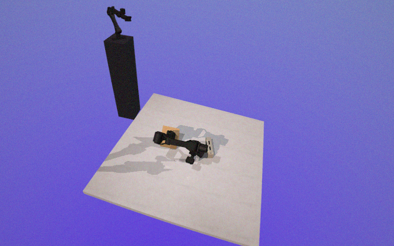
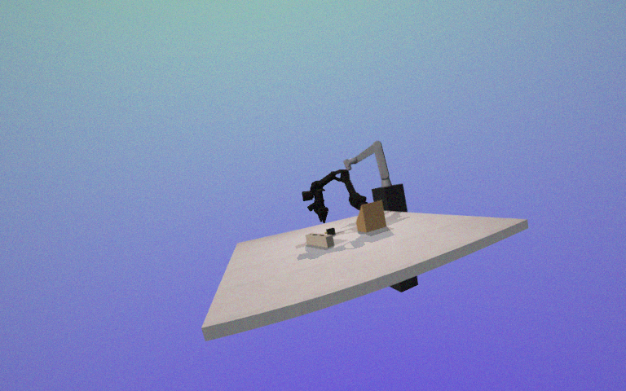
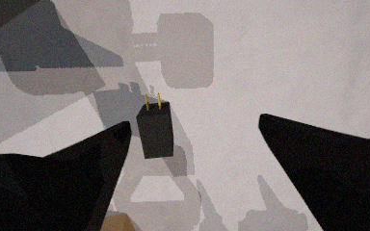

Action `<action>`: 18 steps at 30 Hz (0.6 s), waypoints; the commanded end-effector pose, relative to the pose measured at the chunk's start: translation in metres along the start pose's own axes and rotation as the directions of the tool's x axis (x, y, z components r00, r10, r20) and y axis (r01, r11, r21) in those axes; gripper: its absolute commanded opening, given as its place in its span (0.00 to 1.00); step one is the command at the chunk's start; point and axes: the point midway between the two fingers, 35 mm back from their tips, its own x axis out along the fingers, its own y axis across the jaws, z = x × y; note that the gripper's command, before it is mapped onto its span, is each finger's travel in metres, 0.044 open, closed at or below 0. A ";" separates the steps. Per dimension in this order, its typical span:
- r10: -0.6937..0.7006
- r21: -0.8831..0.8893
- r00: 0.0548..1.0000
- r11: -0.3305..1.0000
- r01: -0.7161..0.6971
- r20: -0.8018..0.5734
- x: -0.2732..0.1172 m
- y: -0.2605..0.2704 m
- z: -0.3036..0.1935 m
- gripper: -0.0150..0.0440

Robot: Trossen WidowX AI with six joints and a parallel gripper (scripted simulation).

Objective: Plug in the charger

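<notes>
The black charger (image 2: pixel 330 231) (image 3: pixel 155 135) lies on the table, its two gold prongs toward the top of the wrist view. In the top view the arm hides it. The beige power strip (image 1: pixel 211 154) (image 2: pixel 318 241) stands near it, with dark outlet slots on top, partly covered by the arm in the top view. My gripper (image 2: pixel 324 221) (image 3: pixel 196 123) is open and empty, pointing down above the table. In the wrist view the charger shows between the fingertips' directions, close to the left finger and below the fingers.
The arm stands on an orange wedge block (image 1: pixel 166 129) (image 2: pixel 372 217) on the pale table (image 1: pixel 223 195) (image 2: pixel 267 280). A tall black pillar (image 1: pixel 122 76) (image 2: pixel 390 198) bearing another arm (image 1: pixel 113 19) (image 2: pixel 381 160) stands beyond the table edge. Arm shadows fall around the charger.
</notes>
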 end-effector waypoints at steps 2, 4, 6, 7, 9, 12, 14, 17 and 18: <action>-0.001 -0.034 0.997 0.999 -0.002 -0.075 0.009 0.025 -0.020 1.00; -0.007 -0.046 0.995 0.999 0.002 -0.101 0.012 0.033 -0.028 1.00; -0.009 -0.049 0.994 0.999 0.004 -0.110 0.013 0.036 -0.032 1.00; -0.010 -0.050 0.994 0.999 0.004 -0.111 0.013 0.036 -0.033 1.00; -0.010 -0.050 0.994 0.999 0.004 -0.111 0.014 0.036 -0.033 1.00; -0.010 -0.050 0.994 0.999 0.004 -0.111 0.016 0.036 -0.033 1.00; -0.010 -0.050 0.994 0.999 0.004 -0.111 0.019 0.036 -0.033 1.00; -0.010 -0.050 0.994 0.999 0.004 -0.111 0.024 0.036 -0.034 1.00; -0.010 -0.050 0.994 0.999 0.005 -0.111 0.026 0.037 -0.034 1.00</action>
